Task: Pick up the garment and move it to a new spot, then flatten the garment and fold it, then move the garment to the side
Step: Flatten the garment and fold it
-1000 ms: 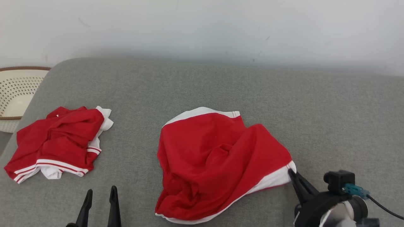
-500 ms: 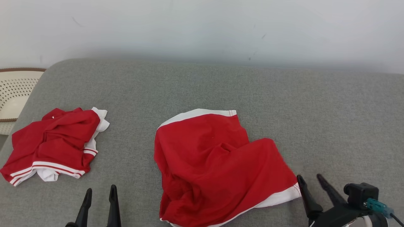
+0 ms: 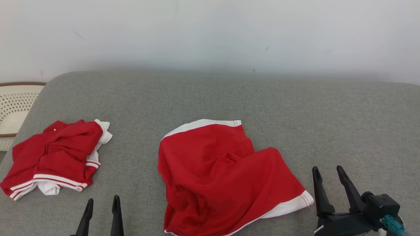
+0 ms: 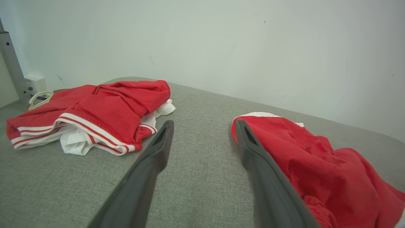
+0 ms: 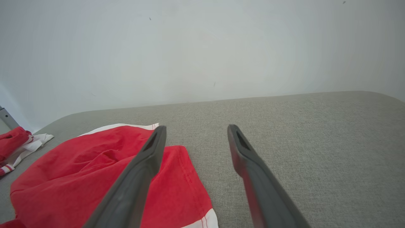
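Jaws apart, garment (image 3: 226, 180) free, basket (image 3: 14, 103) in head view

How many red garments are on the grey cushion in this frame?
2. The bunched garment lies at the cushion's left end, near the basket; the spread garment lies in the middle, its white hem beside the open right pincer. None seems hidden.

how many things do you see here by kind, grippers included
red and white garments: 2, middle garment and left garment
cream basket: 1
grippers: 2, left gripper and right gripper
total: 5
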